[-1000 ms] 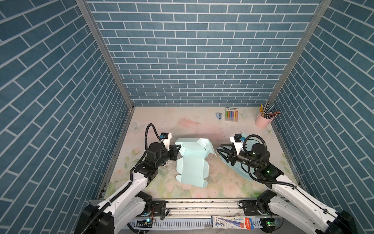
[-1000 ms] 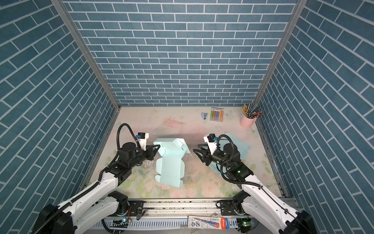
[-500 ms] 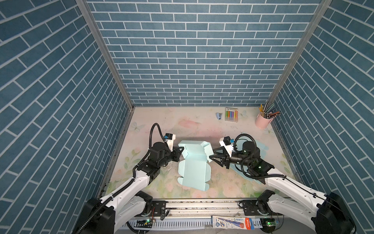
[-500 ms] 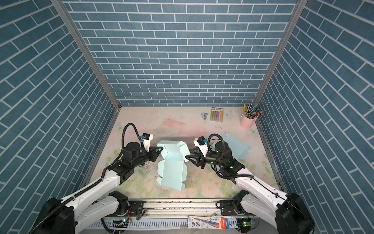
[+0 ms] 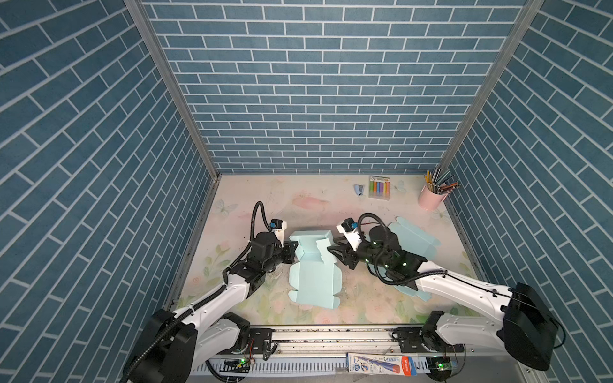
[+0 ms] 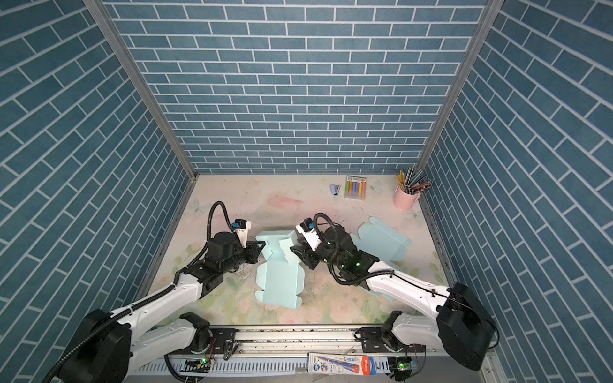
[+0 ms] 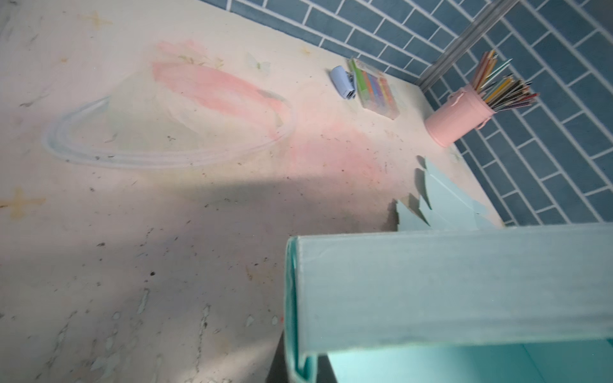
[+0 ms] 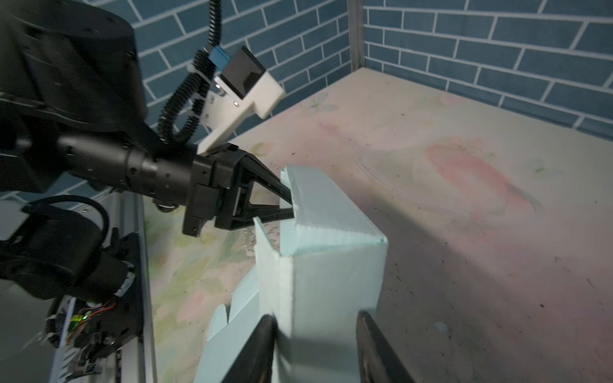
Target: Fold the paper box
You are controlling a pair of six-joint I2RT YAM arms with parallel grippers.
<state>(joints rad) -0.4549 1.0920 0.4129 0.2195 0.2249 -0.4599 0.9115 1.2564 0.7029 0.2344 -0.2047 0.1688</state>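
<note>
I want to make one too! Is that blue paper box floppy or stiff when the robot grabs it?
Probably fairly stiff: the paper box has a thick, ridged cut edge and straight raised walls. Likely light for its size: the left gripper holds a wall up by just a fingertip pinch.

Legible markings: none can be read in any view.
The carton (image 5: 383,364) lying along the front rail (image 5: 331,335) carries red, white and blue print, too small to resolve. The marker pack (image 5: 379,187), at the table edge farthest from the front rail, has a printed header strip; its characters are likewise unreadable, even in the left wrist view.
</note>
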